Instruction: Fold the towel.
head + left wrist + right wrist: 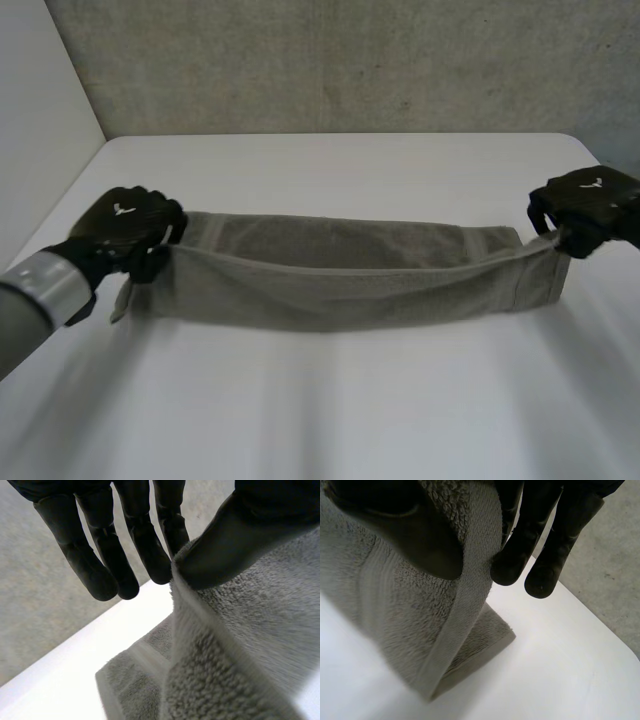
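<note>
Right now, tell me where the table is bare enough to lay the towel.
Bare table lies on the near side of the towel, and again between it and the wall. The middle strip is crowded: the towel spans it, left hand and right hand pinching its ends.

The place looked like a robot lab or test cell. A plain, smooth white table with rounded corners [350,400] lay under both hands, serving as a work bench. Beyond the fingertips of the black left hand [125,225] and the black right hand [590,200] ran a rough, speckled grey surface like concrete [350,60]; whether it was wall or floor could not be told. Outward of the left hand rose a flat white panel [40,120]. A metal-grey machine forearm [40,290] led into that hand. Between the hands hung a grey terry towel [340,280], pinched at each end, a household thing among hard, plain surfaces.
</note>
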